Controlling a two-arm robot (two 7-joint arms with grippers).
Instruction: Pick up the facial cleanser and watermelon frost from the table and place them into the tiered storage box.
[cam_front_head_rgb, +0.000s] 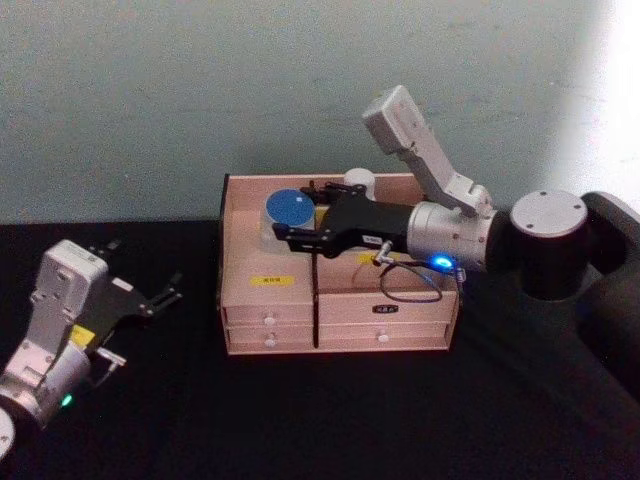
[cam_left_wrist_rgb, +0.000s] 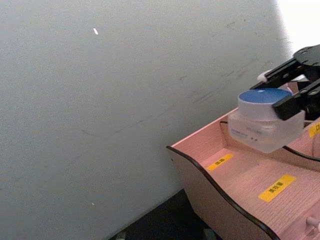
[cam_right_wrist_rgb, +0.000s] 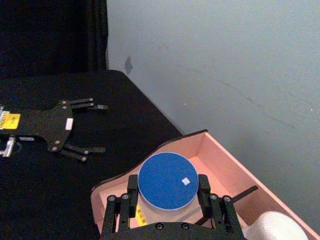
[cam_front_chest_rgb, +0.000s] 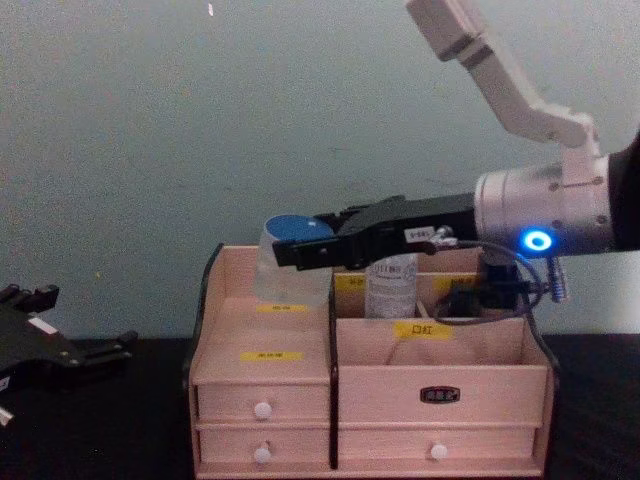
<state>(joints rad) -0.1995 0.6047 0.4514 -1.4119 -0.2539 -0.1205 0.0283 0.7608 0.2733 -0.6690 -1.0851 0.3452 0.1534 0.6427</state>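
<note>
Currently the right gripper (cam_front_head_rgb: 290, 228) extends from the robot's right across the top of the tiered storage box (cam_front_head_rgb: 340, 300), and its jaws are closed on a clear jar with a blue lid (cam_front_head_rgb: 287, 210). In the chest view the jar (cam_front_chest_rgb: 293, 255) hangs at the height of the box's rear upper tier on the left half of the box (cam_front_chest_rgb: 365, 400); whether its base touches the shelf cannot be told. The left wrist view shows the jar (cam_left_wrist_rgb: 265, 120) gripped at lid level between the black fingers (cam_left_wrist_rgb: 295, 100), with the pink shelf and its yellow labels (cam_left_wrist_rgb: 277, 188) below. In the right wrist view the blue lid (cam_right_wrist_rgb: 167, 181) sits between the two finger assemblies, above the box's back-left corner. A second container, a white-capped clear bottle (cam_front_chest_rgb: 391, 280), stands upright in a rear compartment near the middle of the box, just beside the jar on its right. The left gripper (cam_front_head_rgb: 160, 296) rests low over the black table (cam_front_head_rgb: 330, 420), well apart from the box on the robot's left, with its jaws spread and nothing between them. Small white-knobbed drawers (cam_front_chest_rgb: 262, 410) line the front of the box.
</note>
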